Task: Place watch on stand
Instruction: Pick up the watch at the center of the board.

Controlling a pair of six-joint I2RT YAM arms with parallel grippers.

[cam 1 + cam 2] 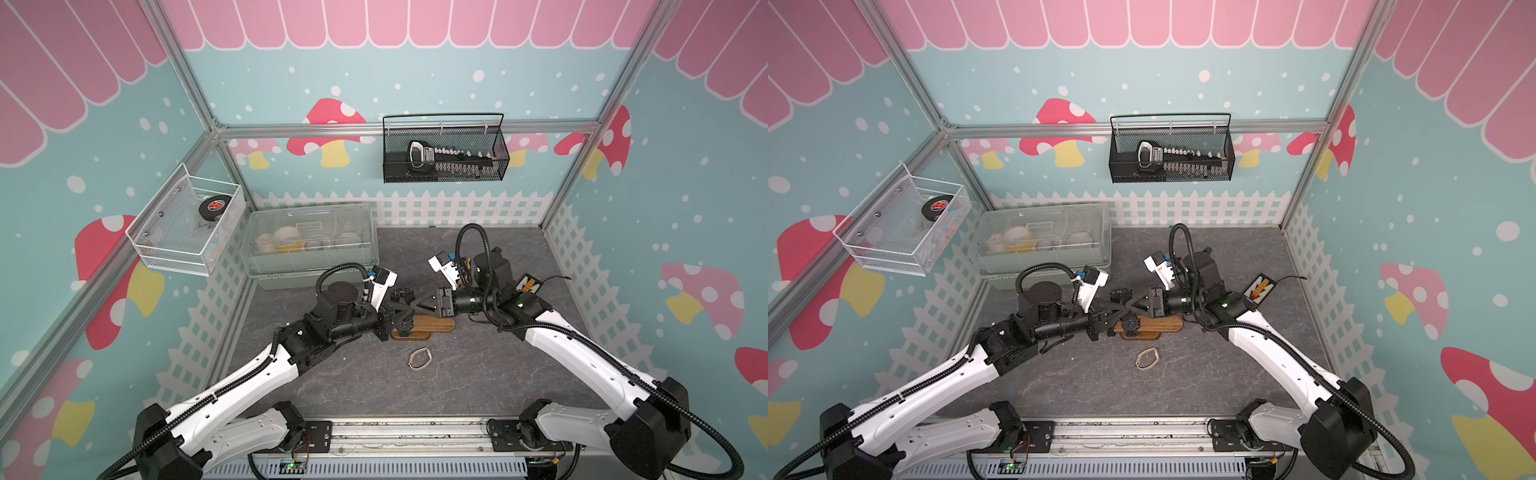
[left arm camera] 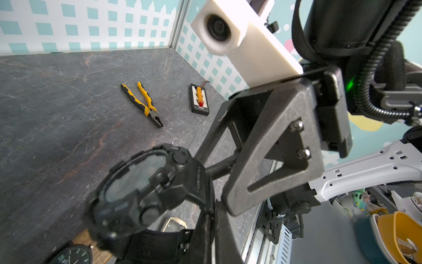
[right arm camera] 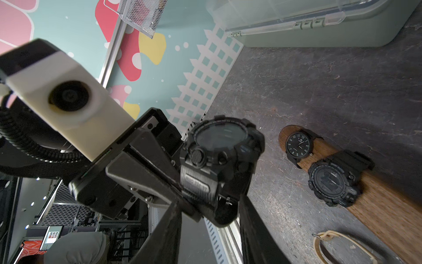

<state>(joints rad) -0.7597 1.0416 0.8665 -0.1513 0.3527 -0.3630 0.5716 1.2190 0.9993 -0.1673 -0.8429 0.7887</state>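
The left claw point(image 2: 213, 217) is clamped tight on the strap of a chunky black watch point(image 3: 219, 137) and holds it in the air near the left end of the stand point(image 1: 436, 323), clear of the wood. From the opposite side the right claw point(image 3: 210, 205) has its jaws partway apart, with the same band loose between them. An analogue watch point(image 3: 298, 145) and a digital watch point(image 3: 331, 182) sit wrapped around the bar. A tan loop point(image 1: 420, 359) lies on the table point(image 1: 498, 374) just in front.
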